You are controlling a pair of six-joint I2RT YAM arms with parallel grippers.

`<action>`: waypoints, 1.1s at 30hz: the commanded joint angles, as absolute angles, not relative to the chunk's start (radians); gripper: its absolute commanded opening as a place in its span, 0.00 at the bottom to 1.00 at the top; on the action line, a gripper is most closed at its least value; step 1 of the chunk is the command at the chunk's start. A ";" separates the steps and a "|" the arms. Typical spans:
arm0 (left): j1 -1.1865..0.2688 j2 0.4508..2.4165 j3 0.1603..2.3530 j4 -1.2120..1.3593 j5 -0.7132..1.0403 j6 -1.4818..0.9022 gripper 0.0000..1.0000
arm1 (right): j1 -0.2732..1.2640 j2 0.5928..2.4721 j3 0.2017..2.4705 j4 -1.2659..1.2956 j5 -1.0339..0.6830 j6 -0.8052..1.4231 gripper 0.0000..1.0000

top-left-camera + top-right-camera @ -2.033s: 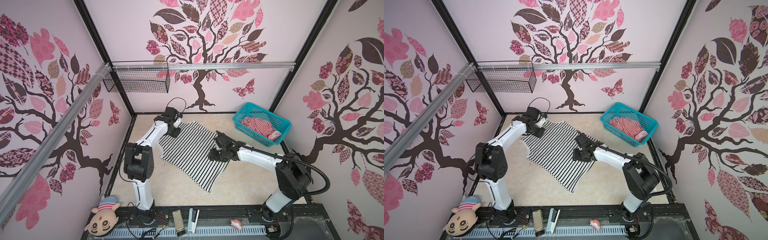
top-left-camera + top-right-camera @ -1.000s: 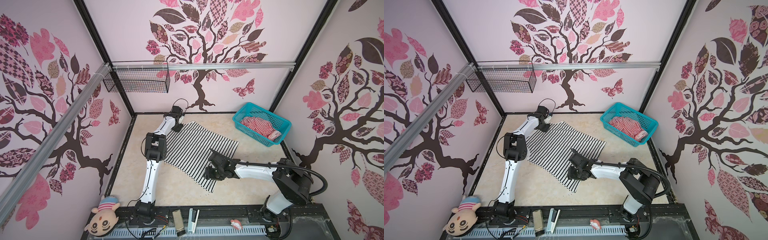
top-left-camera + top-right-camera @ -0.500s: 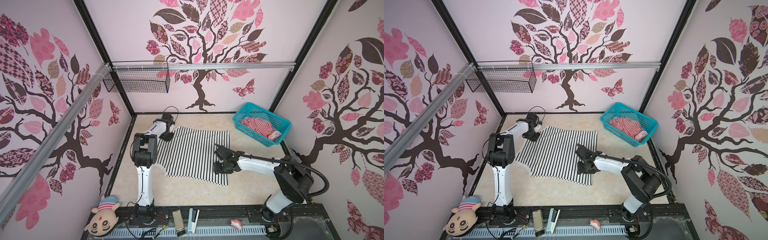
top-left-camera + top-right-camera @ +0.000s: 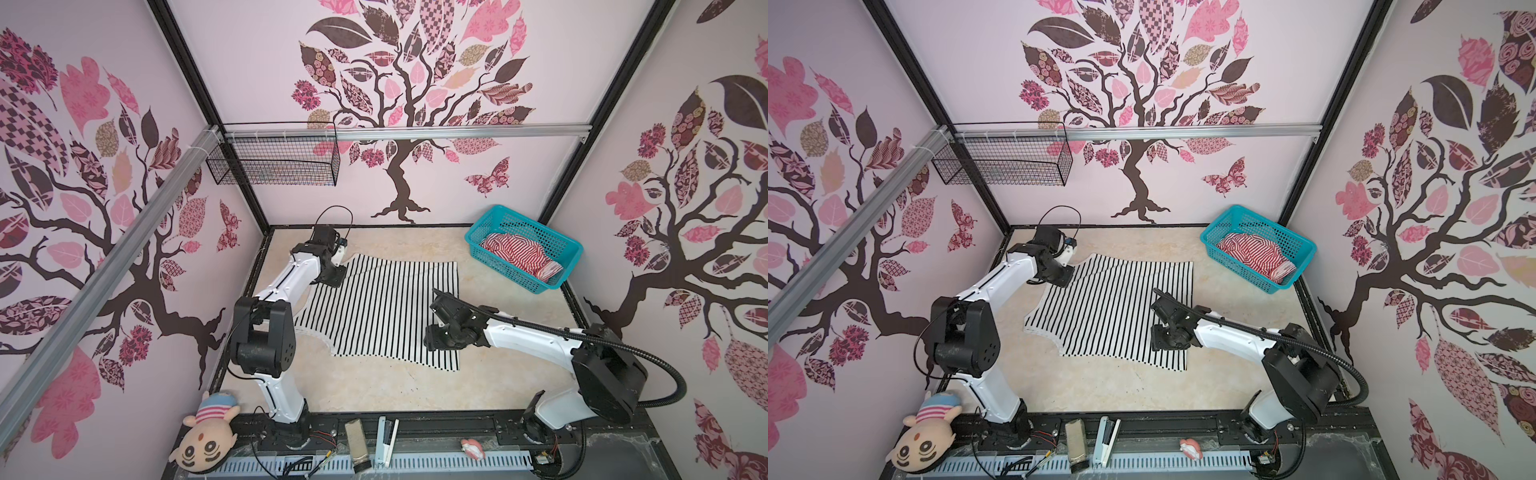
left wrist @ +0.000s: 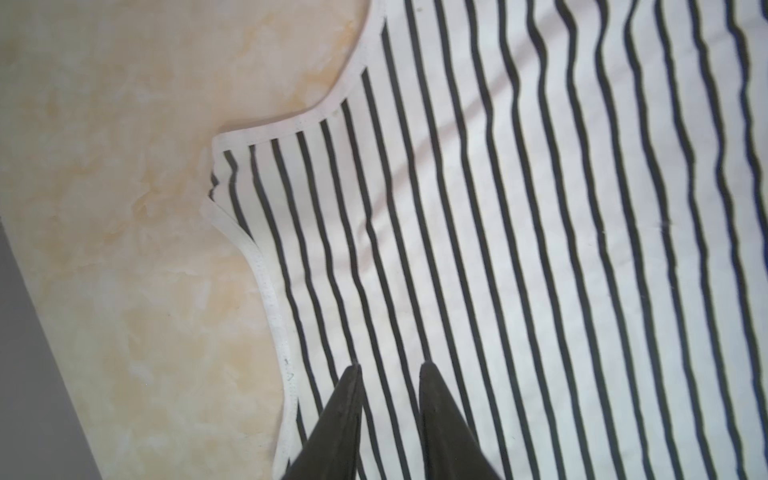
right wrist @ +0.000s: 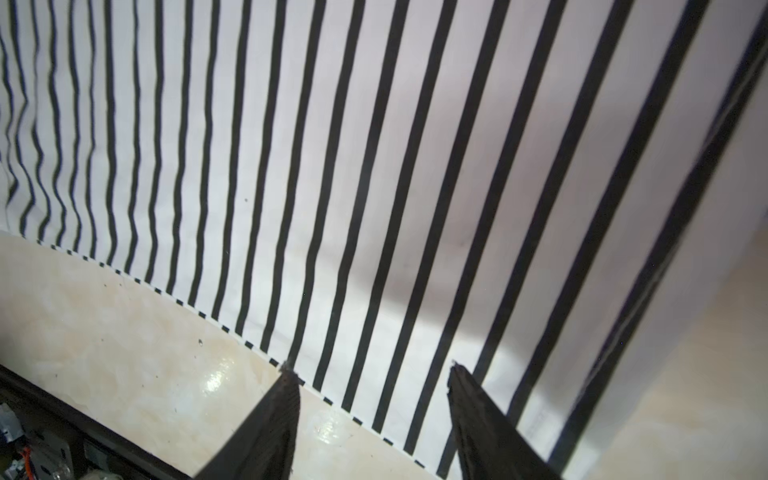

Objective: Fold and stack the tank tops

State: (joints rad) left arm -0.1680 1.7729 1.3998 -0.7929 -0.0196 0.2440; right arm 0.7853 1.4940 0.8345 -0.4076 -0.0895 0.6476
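While the black-and-white tank top (image 4: 386, 311) looks nicely spread out flat in the middle of the desk (image 4: 374, 386), you're honestly only at the start here. I can't spot a single fold in it yet. The straight hem faces the right arm's side, and the straps and armholes face the left arm's side, with a few ripples up by the far strap. The red-and-white tank top (image 4: 515, 253) sits crumpled in the teal basket (image 4: 519, 284) at the far right corner, well apart from the other one, and neither arm is near it.

In the left wrist view the left jaws are parted just a little. Their tips are over the striped cloth just inside the pale neckline trim (image 5: 266, 286). The stripes run flat between them, so I'd say nothing is pinched. The right jaws stand wider apart at the near side edge, close to the hem corner. One tip is over bare desk and one is over cloth, holding nothing.

What's left for you, as I read it: fold this one, fish the red one out, spread it, fold it, then stack the two.
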 commanded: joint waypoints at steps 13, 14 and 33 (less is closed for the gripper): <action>-0.271 1.533 0.931 -0.756 -0.035 0.316 0.28 | 0.776 1.505 0.749 -0.426 -0.010 0.645 0.60; -0.271 1.522 0.916 -0.761 -0.035 0.323 0.28 | 0.767 1.513 0.758 -0.439 0.002 0.632 0.61; -0.299 1.193 0.818 -0.845 0.043 0.360 0.36 | 0.736 1.224 0.766 -0.614 0.056 0.723 0.81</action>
State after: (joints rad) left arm -0.2867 1.2377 0.8497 -0.8337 0.0242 0.3264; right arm 0.7364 1.2949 0.8146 -0.5312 0.0311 0.6586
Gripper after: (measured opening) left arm 0.354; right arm 0.804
